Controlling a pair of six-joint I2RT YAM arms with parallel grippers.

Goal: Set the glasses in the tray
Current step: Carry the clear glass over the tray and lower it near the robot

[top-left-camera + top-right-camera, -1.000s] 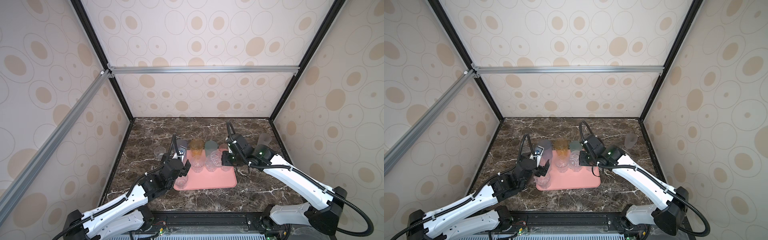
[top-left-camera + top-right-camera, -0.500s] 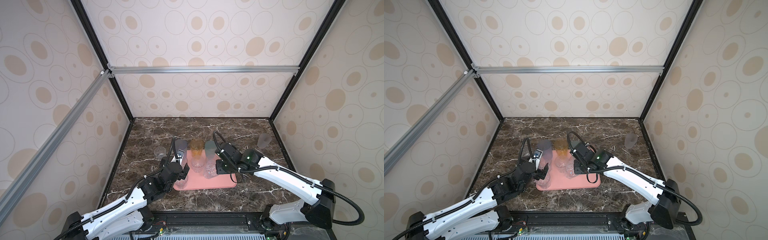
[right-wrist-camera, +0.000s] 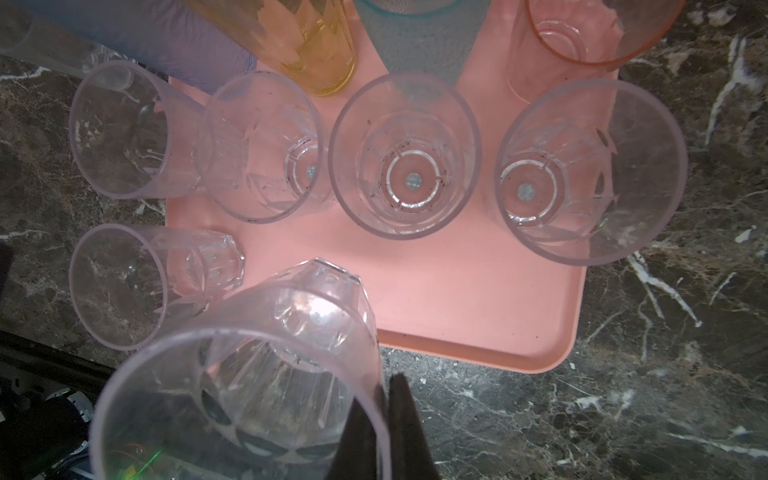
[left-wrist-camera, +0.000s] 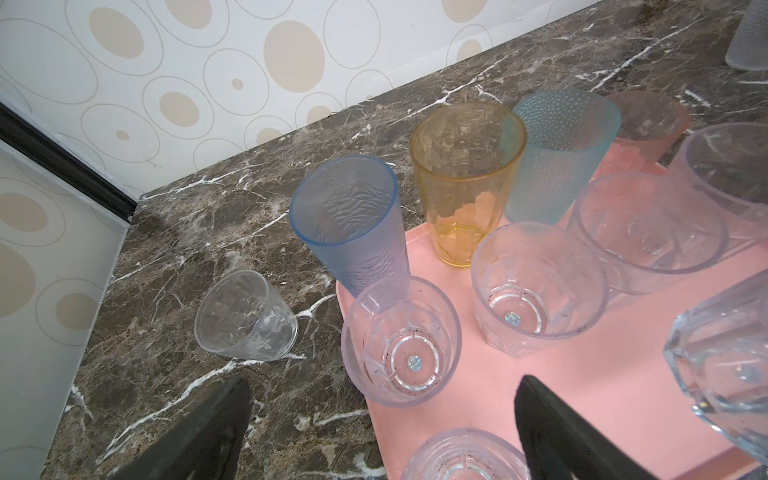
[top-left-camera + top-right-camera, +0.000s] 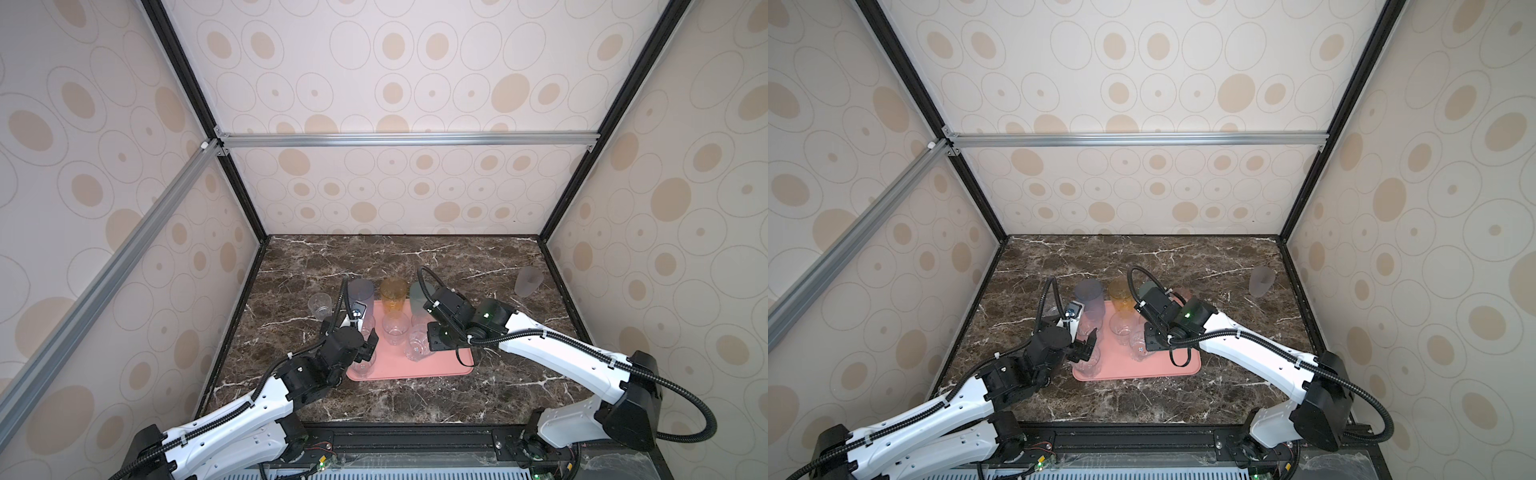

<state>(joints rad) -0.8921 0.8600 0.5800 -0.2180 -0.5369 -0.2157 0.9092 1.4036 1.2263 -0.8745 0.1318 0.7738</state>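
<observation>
Right fingers (image 3: pixel 405 419) are clamped on the rim of one clear faceted glass (image 3: pixel 266 374), one finger inside and one outside. It hangs mouth up, long axis clearly tilted, base aimed at the bare near part of the tray (image 3: pixel 478 299). Can't tell if it touches.

Left fingers (image 4: pixel 552 432) are spread wide and holding nothing, either side of one corner glass (image 4: pixel 465 457) at the tray's near-left corner.

Count: twelve glasses, one tray sitting mid-surface (image 5: pixel 374 257).
- Nine stand on the tray, upright, mouths up: the corner one, a row of four clear glasses (image 3: pixel 405 156), and along the far edge one grey-blue tumbler (image 4: pixel 349 216), one amber tumbler (image 4: pixel 465 178), one teal tumbler (image 4: pixel 557 158) and one pink tumbler (image 4: pixel 648 120).
- Two are off the tray: one small clear glass (image 4: pixel 247 316) just beside its left edge, upright, and one frosted glass (image 5: pixel 528 281) well apart at far right.
</observation>
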